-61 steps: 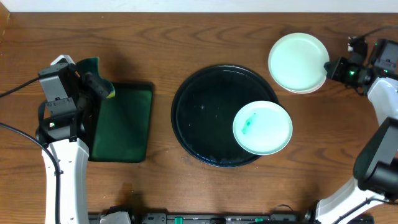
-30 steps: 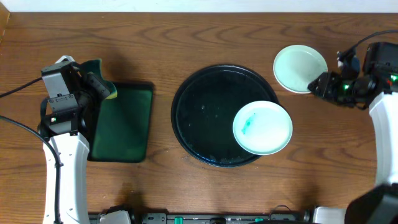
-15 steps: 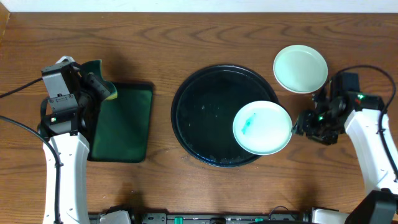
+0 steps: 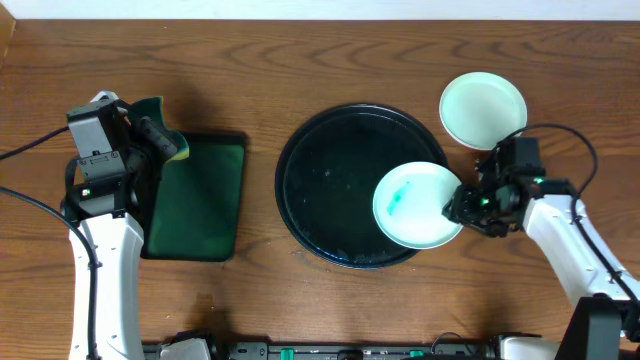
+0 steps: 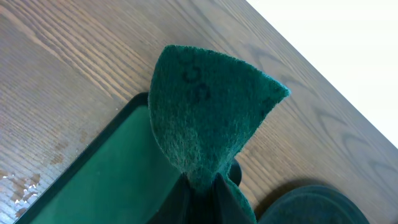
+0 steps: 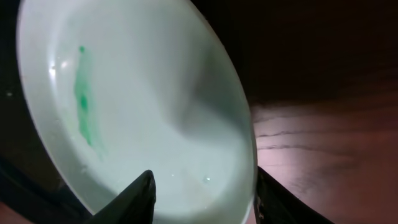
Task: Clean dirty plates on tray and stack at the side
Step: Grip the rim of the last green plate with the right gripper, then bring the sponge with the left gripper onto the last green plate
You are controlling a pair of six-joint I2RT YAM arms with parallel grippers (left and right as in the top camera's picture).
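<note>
A pale-mint plate (image 4: 415, 205) with a green smear lies on the right part of the round black tray (image 4: 320, 180). My right gripper (image 4: 458, 207) is open at the plate's right edge. In the right wrist view its fingers (image 6: 202, 199) sit either side of the plate's rim (image 6: 137, 112), one over the inside and one outside. More pale plates (image 4: 483, 110) lie off the tray at the back right. My left gripper (image 4: 150, 135) is shut on a green scouring pad (image 5: 205, 118) and holds it above the table at the left.
A dark green rectangular tray (image 4: 195, 195) lies at the left, under and beside the left gripper; it also shows in the left wrist view (image 5: 106, 180). The wooden table (image 4: 300, 60) surrounds both trays.
My right arm has moved from the plates at the back right down and leftward to the smeared plate's right edge. The left arm has not moved.
</note>
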